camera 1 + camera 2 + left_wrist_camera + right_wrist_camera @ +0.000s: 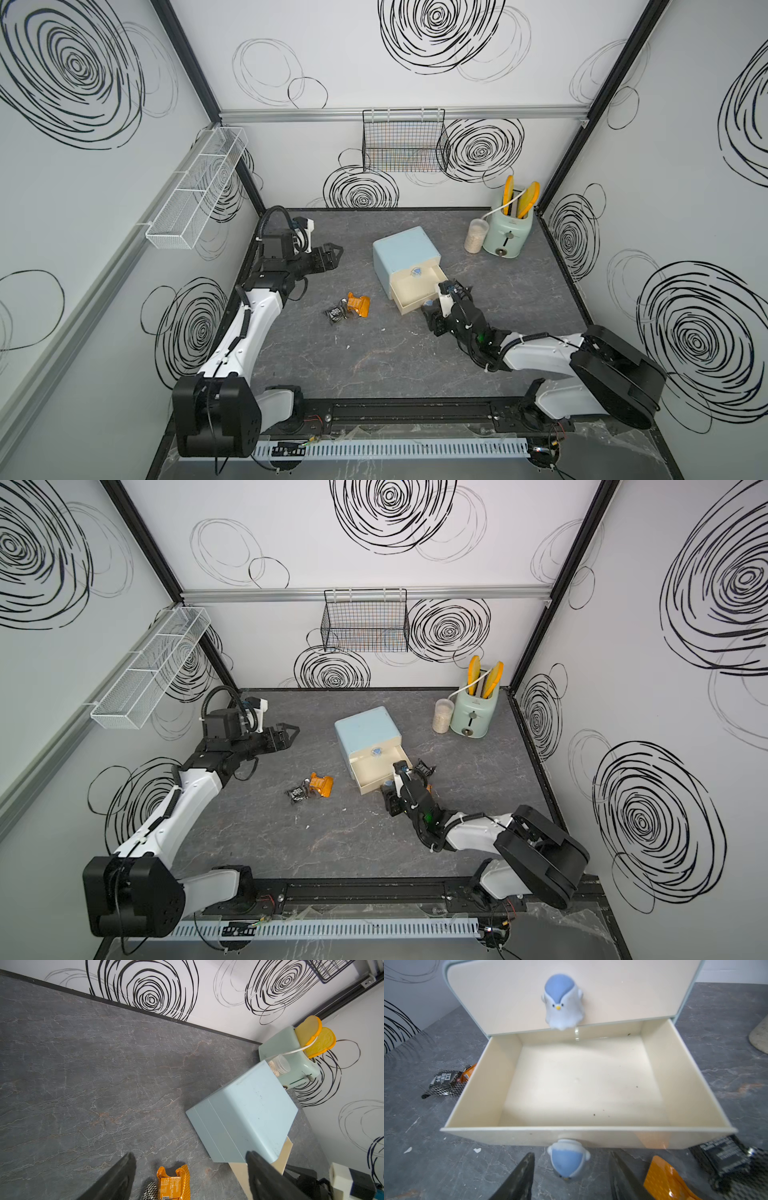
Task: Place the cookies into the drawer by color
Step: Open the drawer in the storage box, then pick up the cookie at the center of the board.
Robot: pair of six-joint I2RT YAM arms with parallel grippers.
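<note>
The right gripper point(572, 1154) sits before the pulled-out bottom drawer point(411, 291), mid-frame in both top views, jaws parted either side of its knob point(568, 1164), not pinching it. The left gripper point(336, 257) hangs spread and empty at left. 1 orange cookie point(358, 306) and 1 black cookie point(336, 314) lie left of the chest point(405, 249), another orange packet point(662, 1178) and black packet point(720, 1157) right of the drawer.

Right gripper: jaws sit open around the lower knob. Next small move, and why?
Probably back the right gripper off the knob and shift to the orange packet beside it: the drawer is pulled out and empty, the jaws stand open, and that packet lies nearest.
</note>
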